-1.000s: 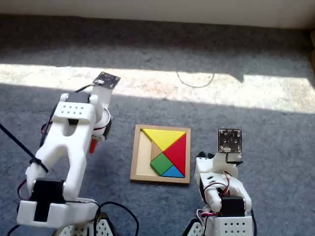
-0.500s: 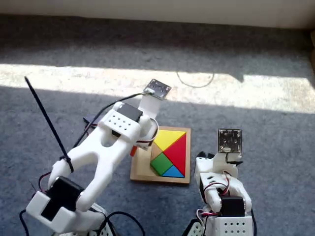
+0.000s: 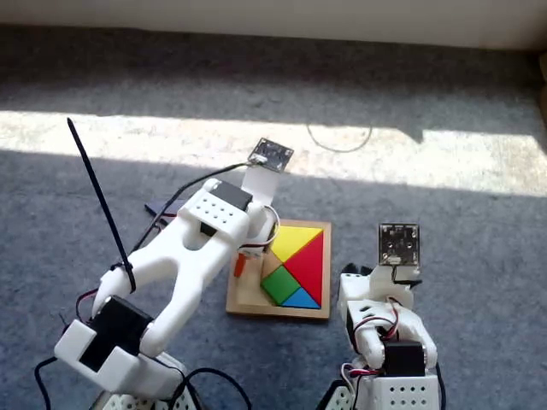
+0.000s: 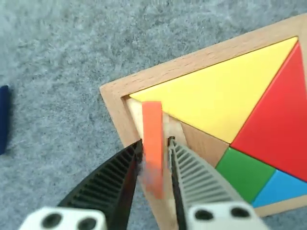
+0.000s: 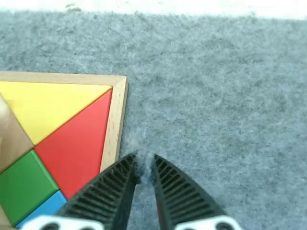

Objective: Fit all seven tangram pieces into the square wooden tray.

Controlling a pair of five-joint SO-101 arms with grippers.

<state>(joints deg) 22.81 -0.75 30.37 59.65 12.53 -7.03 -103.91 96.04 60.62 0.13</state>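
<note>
tray [image 4: 113, 97]: pale wood | yellow piece [image 4: 216, 96]: smooth, matt | carpet [image 3: 427, 111]: rough cloth pile

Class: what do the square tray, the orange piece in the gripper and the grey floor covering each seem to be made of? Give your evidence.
Square tray: bare pale wood, matt; faint grain on its rim.
Orange piece: probably painted wood, going by its flat, even colour; what lies under the paint is hidden.
Floor covering: grey carpet, with a fuzzy fibre pile.
</note>
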